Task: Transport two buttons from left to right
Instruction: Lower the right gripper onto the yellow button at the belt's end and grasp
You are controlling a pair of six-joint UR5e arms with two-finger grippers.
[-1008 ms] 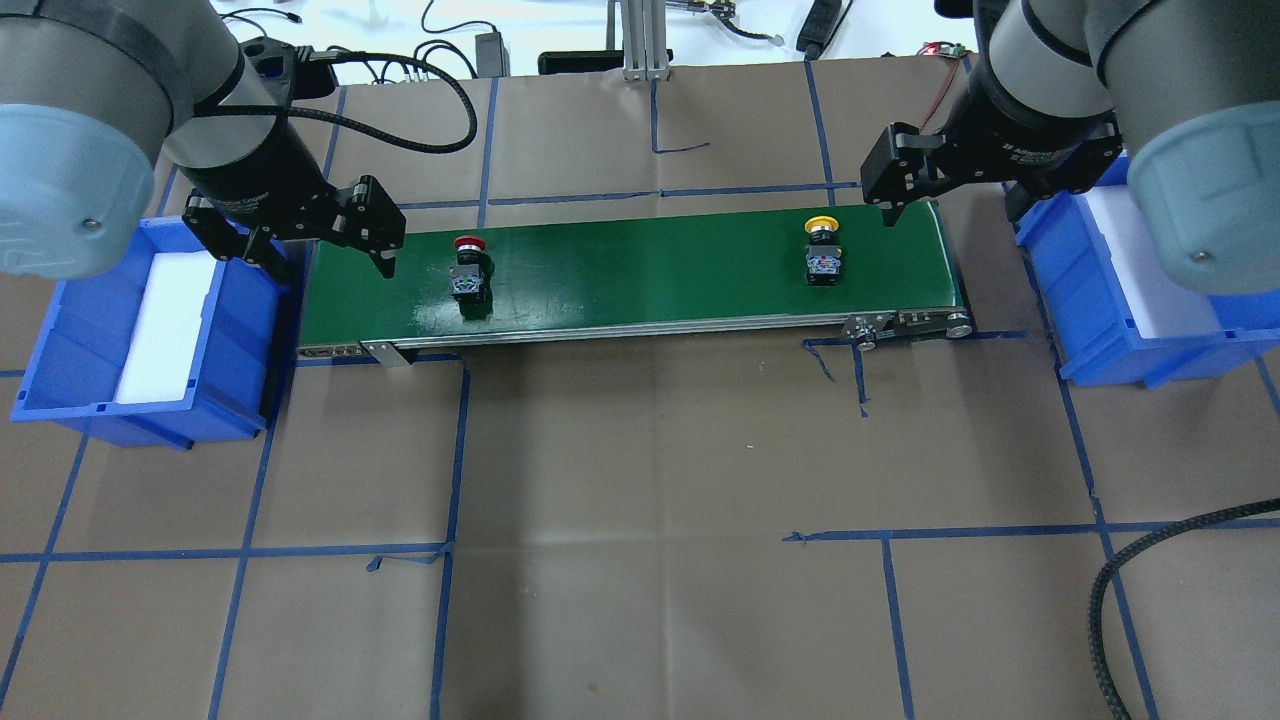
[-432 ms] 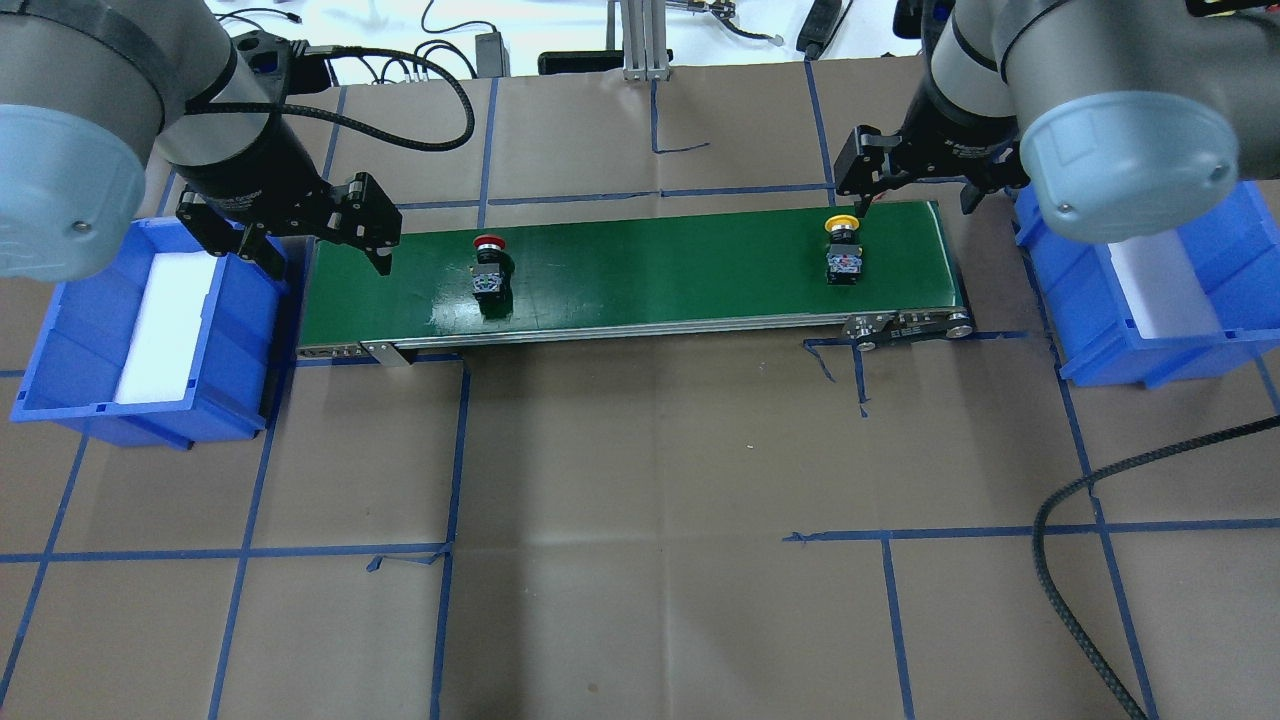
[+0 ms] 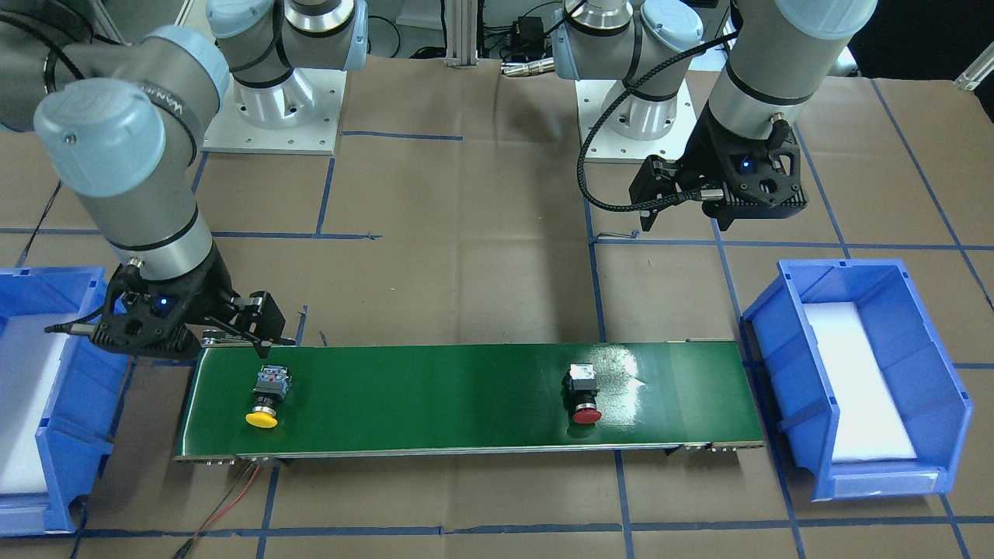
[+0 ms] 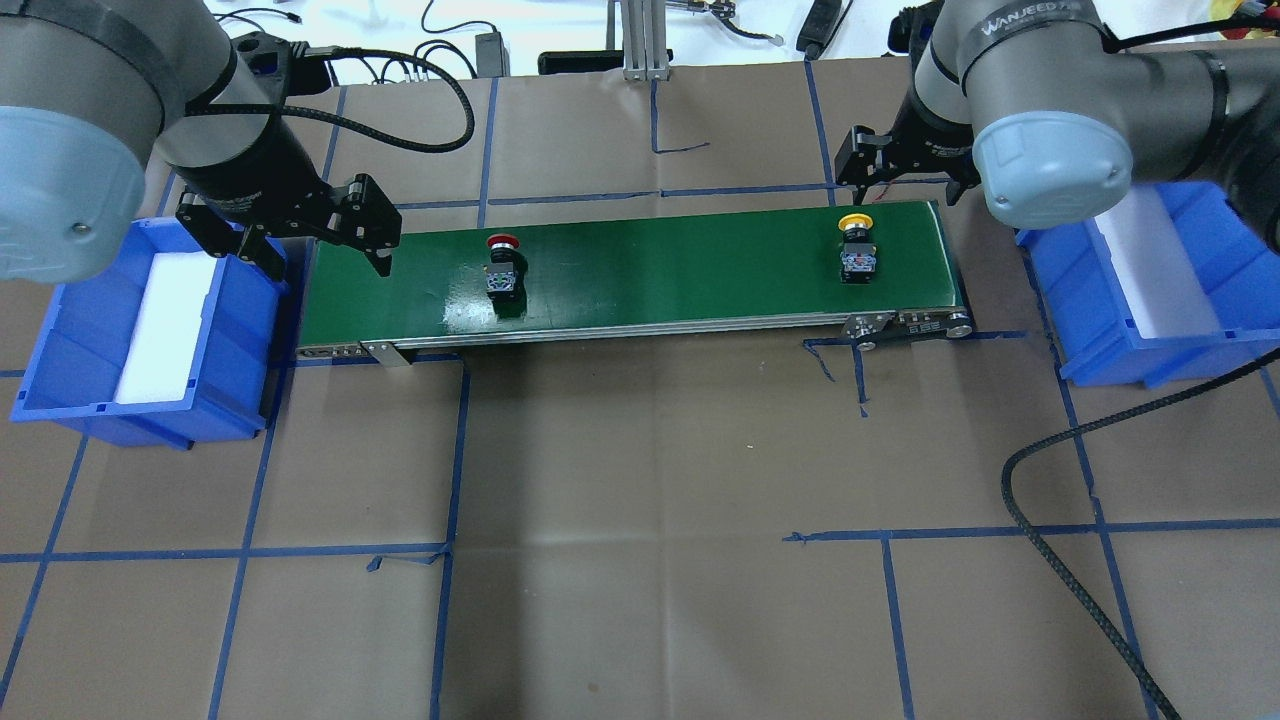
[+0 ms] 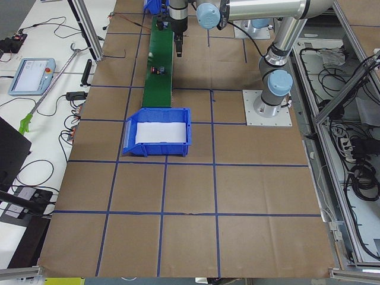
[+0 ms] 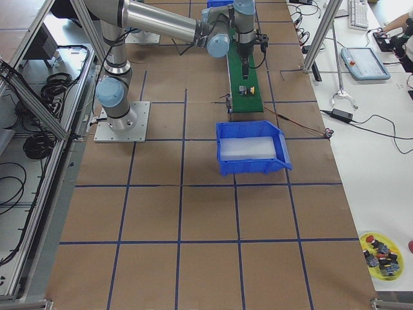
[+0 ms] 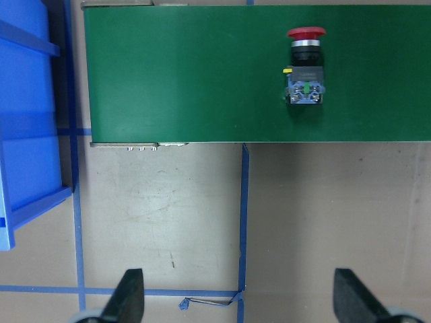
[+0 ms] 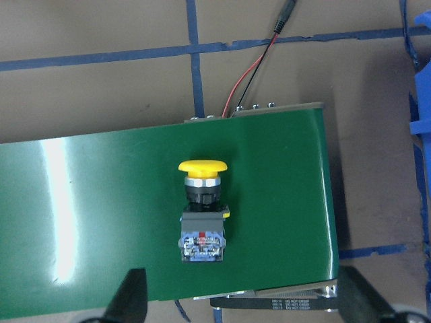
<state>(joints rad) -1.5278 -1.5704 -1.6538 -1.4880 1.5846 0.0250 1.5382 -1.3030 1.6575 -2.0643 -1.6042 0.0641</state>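
Observation:
The red-capped button [image 4: 503,268] lies on its side on the green conveyor belt [image 4: 660,270], left of the belt's middle; it also shows in the front view [image 3: 582,394] and the left wrist view [image 7: 305,67]. The yellow-capped button [image 4: 856,250] lies near the belt's right end and shows in the front view [image 3: 266,396] and the right wrist view [image 8: 202,208]. My left gripper [image 4: 330,262] hangs open and empty over the brown paper in front of the belt's left end, left of the red button. My right gripper [image 4: 908,190] is open and empty above the belt's right end, over the yellow button.
A blue bin with a white foam liner [image 4: 240,330] stands off the belt's left end. A matching blue bin [image 4: 1100,350] stands off the right end. A black cable [image 4: 1060,450] loops over the brown paper at the front right. Red and black wires [image 8: 252,70] leave the belt's far right corner.
Both buttons have travelled to the right along the belt. My right arm has lowered its gripper over the belt's right end. The left gripper has barely moved.

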